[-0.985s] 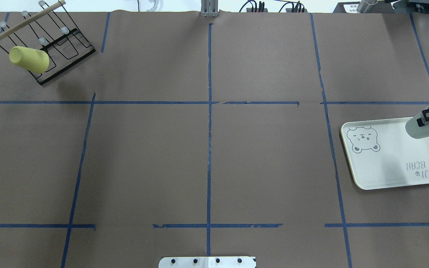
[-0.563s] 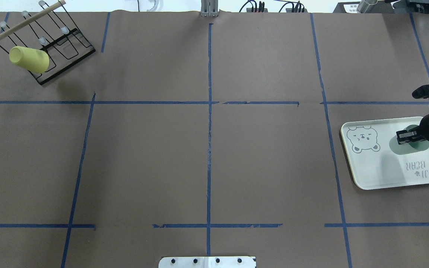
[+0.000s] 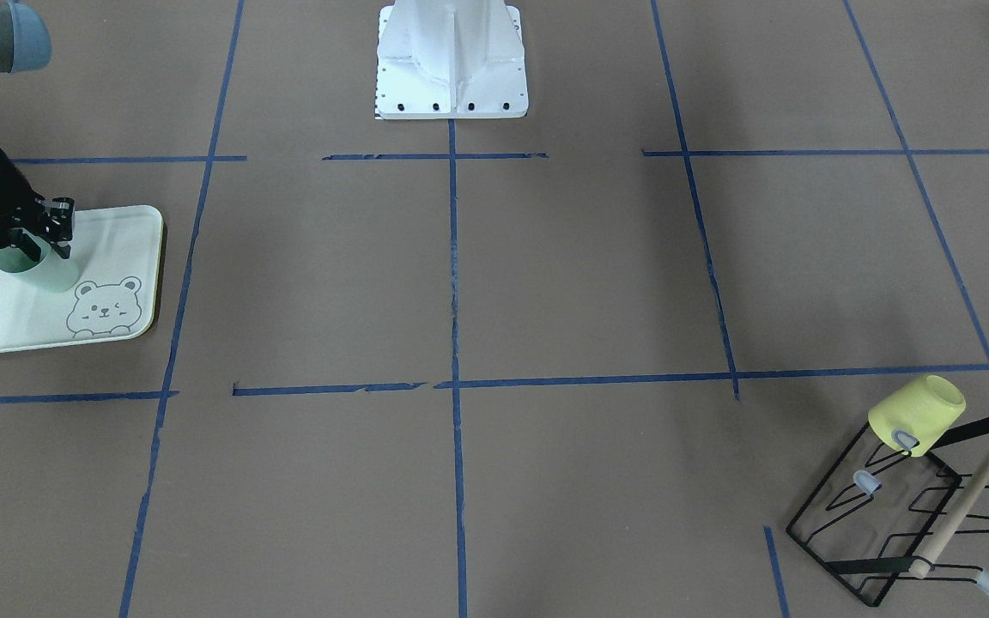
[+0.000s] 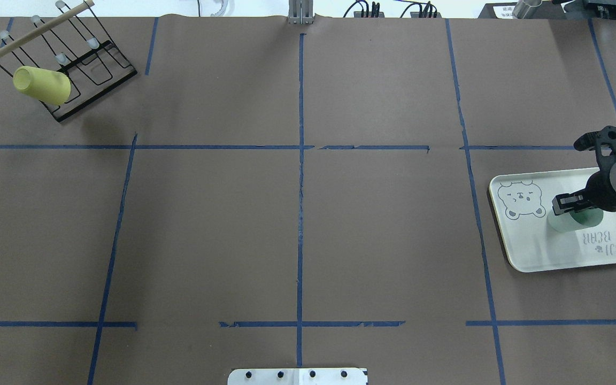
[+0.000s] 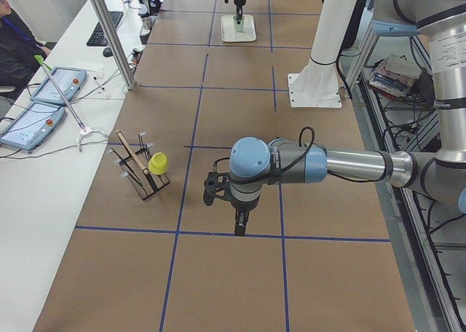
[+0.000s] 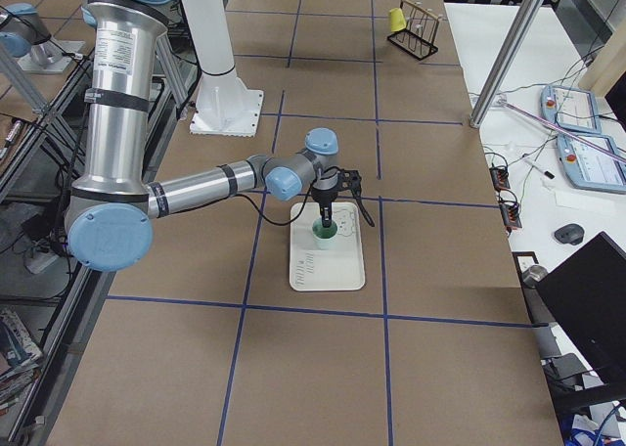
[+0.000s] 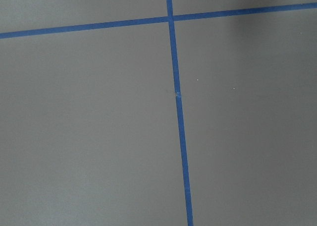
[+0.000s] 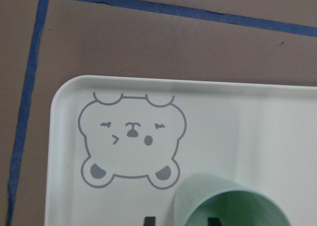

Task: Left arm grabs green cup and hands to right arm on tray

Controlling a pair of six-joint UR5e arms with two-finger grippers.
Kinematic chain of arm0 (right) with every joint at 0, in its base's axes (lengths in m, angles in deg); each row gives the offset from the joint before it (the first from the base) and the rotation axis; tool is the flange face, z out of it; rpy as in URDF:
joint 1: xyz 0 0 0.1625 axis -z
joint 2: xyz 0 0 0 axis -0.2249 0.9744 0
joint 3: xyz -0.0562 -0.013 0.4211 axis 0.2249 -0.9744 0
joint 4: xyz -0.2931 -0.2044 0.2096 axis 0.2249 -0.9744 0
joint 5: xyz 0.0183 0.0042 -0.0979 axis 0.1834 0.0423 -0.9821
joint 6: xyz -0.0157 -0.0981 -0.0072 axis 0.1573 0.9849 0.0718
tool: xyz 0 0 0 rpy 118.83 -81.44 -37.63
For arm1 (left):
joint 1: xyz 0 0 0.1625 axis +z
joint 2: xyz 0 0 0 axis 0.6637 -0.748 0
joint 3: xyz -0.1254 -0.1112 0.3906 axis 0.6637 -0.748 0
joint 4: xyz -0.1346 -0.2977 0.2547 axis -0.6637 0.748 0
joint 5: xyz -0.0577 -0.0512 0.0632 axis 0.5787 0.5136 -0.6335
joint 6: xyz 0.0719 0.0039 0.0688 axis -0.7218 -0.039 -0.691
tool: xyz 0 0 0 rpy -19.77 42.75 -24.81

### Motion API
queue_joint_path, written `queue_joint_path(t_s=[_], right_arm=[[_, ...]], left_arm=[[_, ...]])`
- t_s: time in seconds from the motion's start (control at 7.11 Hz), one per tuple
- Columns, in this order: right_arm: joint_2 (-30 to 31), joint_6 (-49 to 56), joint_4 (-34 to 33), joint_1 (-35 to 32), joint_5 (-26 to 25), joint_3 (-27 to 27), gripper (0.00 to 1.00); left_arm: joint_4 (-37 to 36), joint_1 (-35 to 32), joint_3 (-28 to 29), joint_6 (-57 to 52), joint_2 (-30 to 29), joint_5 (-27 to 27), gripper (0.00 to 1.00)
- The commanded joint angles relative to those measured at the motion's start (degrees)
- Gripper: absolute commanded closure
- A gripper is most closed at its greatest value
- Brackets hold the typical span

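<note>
Green cup (image 4: 572,223) on tray (image 4: 527,243), being released by right hand (image 4: 567,206); left hand (image 5: 240,227) unclear

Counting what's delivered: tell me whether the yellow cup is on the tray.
No: the yellow cup sits on the rack at the far corner, away from the tray.
</note>
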State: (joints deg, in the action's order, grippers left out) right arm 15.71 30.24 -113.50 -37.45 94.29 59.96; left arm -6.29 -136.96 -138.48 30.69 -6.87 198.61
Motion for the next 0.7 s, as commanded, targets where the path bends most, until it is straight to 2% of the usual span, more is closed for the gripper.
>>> queue_joint_path(t_s=[0.0, 0.14, 0.28, 0.56], right_arm=[[0.0, 0.7, -0.9, -0.7, 1.3, 2.2, 0.0], [0.1, 2.9, -3.9, -5.1, 5.1, 3.1, 0.0], [0.1, 10.0, -10.4, -8.9, 7.0, 5.6, 0.0], [1.2, 33.8, -24.2, -20.0, 7.3, 8.9, 0.0]], left_arm=[[0.0, 0.0, 0.0, 0.0, -0.1, 0.0, 0.0], [0.0, 0.0, -0.1, 0.0, -0.1, 0.0, 0.0], [0.0, 0.0, 0.0, 0.0, -0.1, 0.0, 0.0], [1.6, 0.0, 0.3, 0.1, -0.1, -0.1, 0.0]])
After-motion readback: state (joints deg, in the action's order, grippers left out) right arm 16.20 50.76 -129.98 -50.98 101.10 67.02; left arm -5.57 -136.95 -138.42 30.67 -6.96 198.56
